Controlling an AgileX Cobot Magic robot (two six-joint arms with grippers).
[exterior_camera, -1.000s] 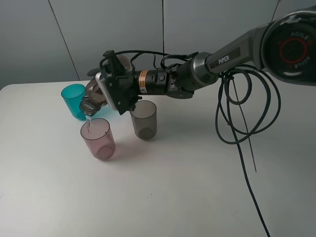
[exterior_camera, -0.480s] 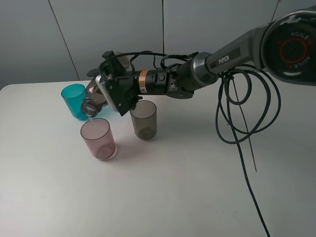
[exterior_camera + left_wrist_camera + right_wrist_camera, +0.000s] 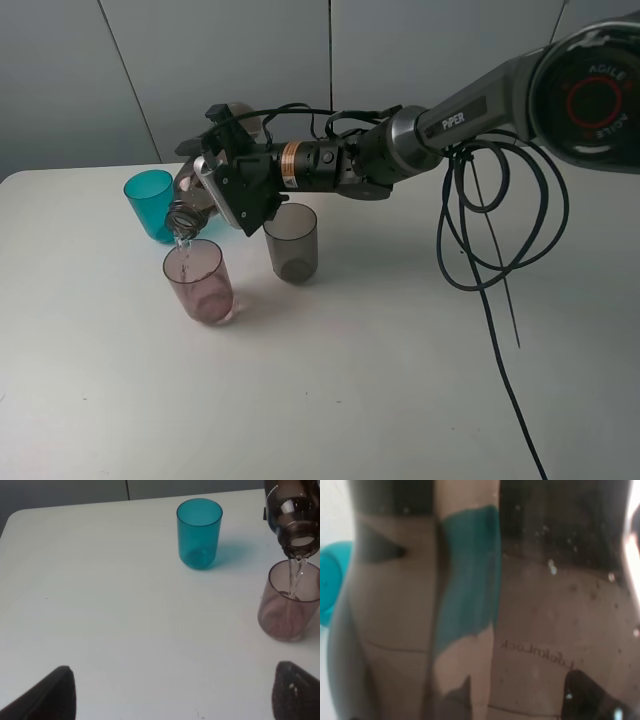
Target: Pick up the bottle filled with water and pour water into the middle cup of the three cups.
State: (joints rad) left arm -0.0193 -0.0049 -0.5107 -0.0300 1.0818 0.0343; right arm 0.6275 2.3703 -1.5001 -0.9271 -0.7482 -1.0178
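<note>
My right gripper point(image 3: 228, 188) reaches across to the left and is shut on the smoky brown bottle point(image 3: 190, 200), held tilted with its mouth down over the pink middle cup point(image 3: 200, 282). A thin stream of water point(image 3: 295, 580) runs from the bottle point(image 3: 292, 515) into the pink cup point(image 3: 290, 611). The teal cup point(image 3: 150, 203) stands behind and to the left, the smoky grey cup point(image 3: 292, 242) to the right. The bottle's wall point(image 3: 535, 630) fills the right wrist view. My left gripper point(image 3: 172, 695) is open and empty, low over the table in front of the cups.
Black cables point(image 3: 490, 230) hang from the right arm over the white table point(image 3: 380, 380) on the right. The teal cup point(image 3: 199, 532) stands apart from the pink one. A grey wall stands behind the table.
The bottle stays tilted over the pink cup. Water keeps running into the cup. The cups have not moved.
</note>
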